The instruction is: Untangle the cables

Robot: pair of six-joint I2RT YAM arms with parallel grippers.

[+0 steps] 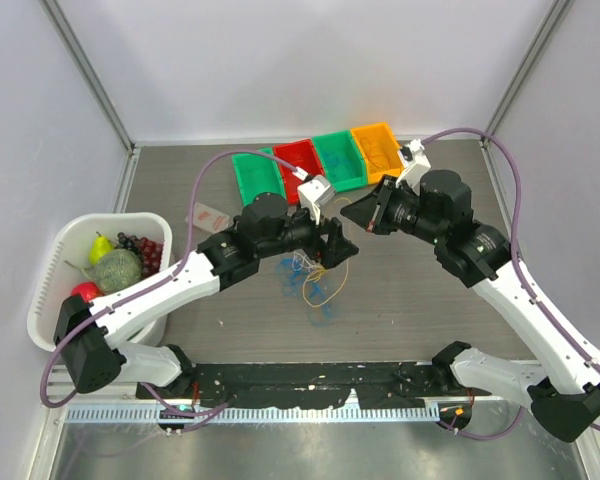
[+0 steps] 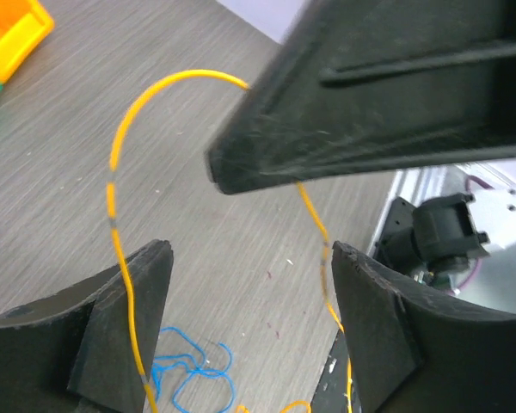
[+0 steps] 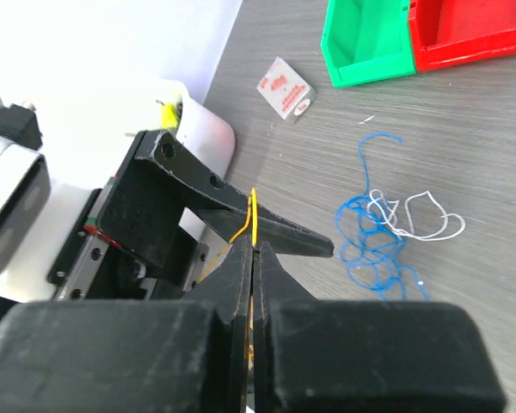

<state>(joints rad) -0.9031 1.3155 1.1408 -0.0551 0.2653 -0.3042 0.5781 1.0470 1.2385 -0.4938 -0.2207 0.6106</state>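
The cables lie in a loose tangle on the table's middle. The orange-yellow cable (image 2: 119, 155) rises in a loop off the table. My right gripper (image 3: 255, 245) is shut on the top of that loop, and its black fingers (image 2: 370, 103) hang just above my left gripper (image 2: 249, 249). The left gripper's jaws stand wide apart, and the orange strands run along the inner side of each finger. The blue cable (image 3: 370, 245) lies coiled on the wood, with the whitish cable (image 3: 417, 222) looped over it. From above, the tangle (image 1: 315, 285) sits just below both grippers.
Four bins stand in a row at the back: green (image 1: 257, 175), red (image 1: 298, 160), green (image 1: 338, 160) and orange (image 1: 377, 150). A small white and red packet (image 1: 208, 215) lies left of them. A white basket (image 1: 55, 270) holding fruit stands at the left edge.
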